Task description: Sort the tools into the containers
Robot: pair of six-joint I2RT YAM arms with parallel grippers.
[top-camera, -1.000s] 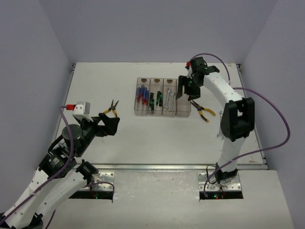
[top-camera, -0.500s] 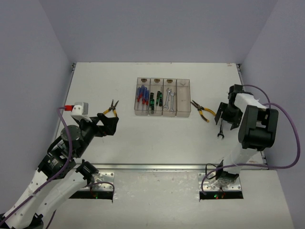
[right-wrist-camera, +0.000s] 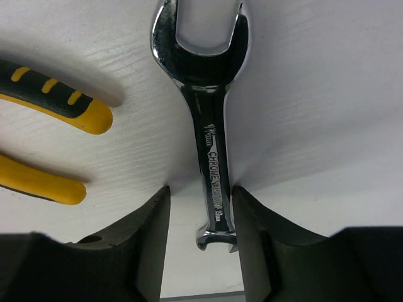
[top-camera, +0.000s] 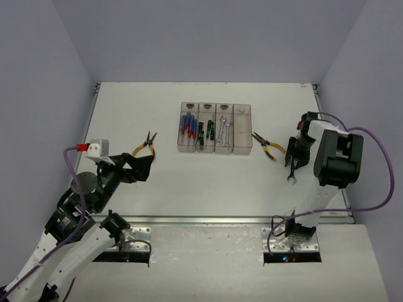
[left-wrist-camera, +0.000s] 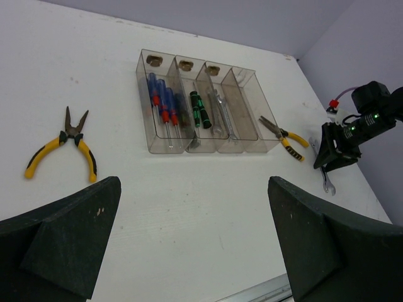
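The right gripper is spread astride the wrench, which lies on the table just beside yellow pliers. The shank should be centred between the fingers before closing, then carried to the bin where wrenches are kept.

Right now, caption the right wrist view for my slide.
Right hand straddles a silver wrench lying on the white table, with yellow pliers handles at image left.
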